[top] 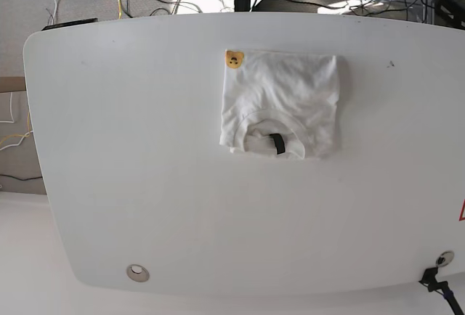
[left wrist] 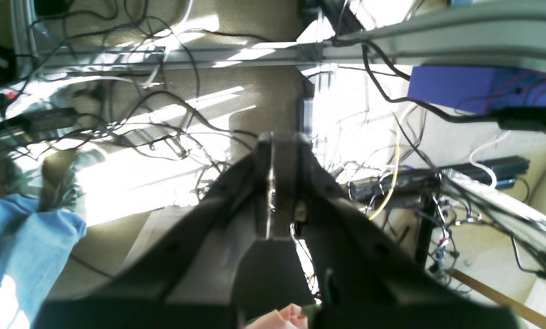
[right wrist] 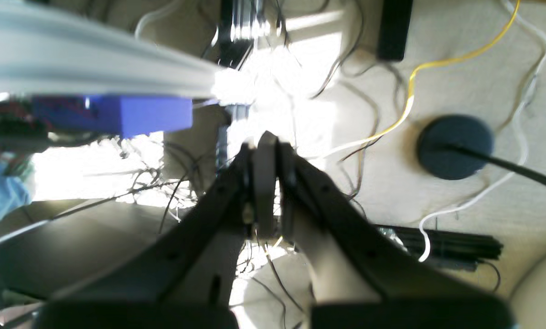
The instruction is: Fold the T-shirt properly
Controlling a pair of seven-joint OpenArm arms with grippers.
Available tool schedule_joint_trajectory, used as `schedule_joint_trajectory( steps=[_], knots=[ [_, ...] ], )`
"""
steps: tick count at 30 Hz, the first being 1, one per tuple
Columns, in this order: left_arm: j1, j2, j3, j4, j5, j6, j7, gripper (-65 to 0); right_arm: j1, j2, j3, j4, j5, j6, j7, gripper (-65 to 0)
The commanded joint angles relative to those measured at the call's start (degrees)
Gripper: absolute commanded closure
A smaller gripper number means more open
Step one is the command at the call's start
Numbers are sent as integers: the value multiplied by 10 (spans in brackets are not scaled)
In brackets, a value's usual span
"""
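The white T-shirt (top: 282,104) lies folded into a neat rectangle on the far middle of the white table (top: 145,148), collar and black neck tag (top: 277,144) facing the near side. Its print shows at the far left corner. No gripper shows in the base view. In the left wrist view my left gripper (left wrist: 280,141) is shut and empty, pointing at the floor with its cables. In the right wrist view my right gripper (right wrist: 264,139) is shut and empty, also over the floor.
A small yellow bear print (top: 234,59) sits at the shirt's far left corner. A blue box (left wrist: 474,89) hangs under an aluminium frame rail; it also shows in the right wrist view (right wrist: 117,114). Cables, a black round stand base (right wrist: 453,146) and some blue cloth (left wrist: 21,242) are on the floor.
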Motion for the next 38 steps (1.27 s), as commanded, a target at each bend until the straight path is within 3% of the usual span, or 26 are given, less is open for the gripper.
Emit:
schedule_joint_trajectory(
  steps=[1,7,14,19,24,29,35,38],
  knots=[
    [-4,-6,6,-29,5,-5,-10,0,7,1,-17,-53,0,1,17,0],
    [-119,-34,61,-218,47,-5,-10,0,132,-11,-87,-249,0,1,35,0],
    [-244,-28,68,-411,157,-5,-11,0,273,-61,-124,-459,0,2,38,0],
    [-328,-30,68,-558,198,-5,-35,0,370,-72,-174,-570,2,2,38,0],
    [-401,-33,68,-703,255,103,-98,0,436,-86,-175,-657,2,2,38,0],
    [-449,-30,68,-763,271,188,-113,0,486,-88,-175,-712,4,2,38,0],
    [-486,-28,71,-806,272,270,-113,0,525,-98,-175,-768,2,2,38,0],
    [-497,-17,76,-819,272,294,-112,0,526,-99,-174,-768,2,2,38,0]
  ],
)
